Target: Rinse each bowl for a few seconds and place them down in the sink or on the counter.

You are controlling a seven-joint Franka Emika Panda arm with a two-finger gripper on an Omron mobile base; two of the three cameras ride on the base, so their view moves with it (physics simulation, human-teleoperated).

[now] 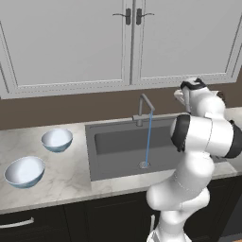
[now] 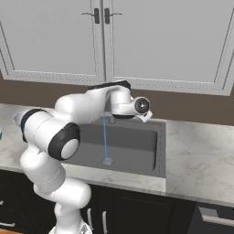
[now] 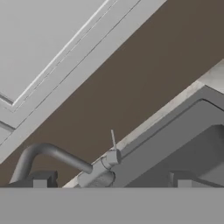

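Two pale blue bowls stand on the counter (image 1: 71, 175) left of the sink (image 1: 118, 142): the smaller bowl (image 1: 57, 140) farther back, the larger bowl (image 1: 25, 171) nearer the front edge. Both are upright and empty. A thin blue stream of water (image 1: 148, 139) runs from the faucet (image 1: 144, 108) down to the drain (image 1: 144, 164). My gripper (image 3: 111, 181) is open with nothing between its fingertips (image 3: 41, 179). It hangs above the sink's right side, level with the faucet (image 3: 52, 155), and looks along the sink (image 3: 183, 144) towards it, far from the bowls.
White wall cabinets (image 1: 127, 42) hang over a brown backsplash (image 1: 71, 106). My own arm (image 1: 203, 137) stands over the sink's right end. More counter (image 2: 196, 155) stretches right of the sink (image 2: 132, 141). Dark cabinets (image 1: 47, 222) sit below the counter.
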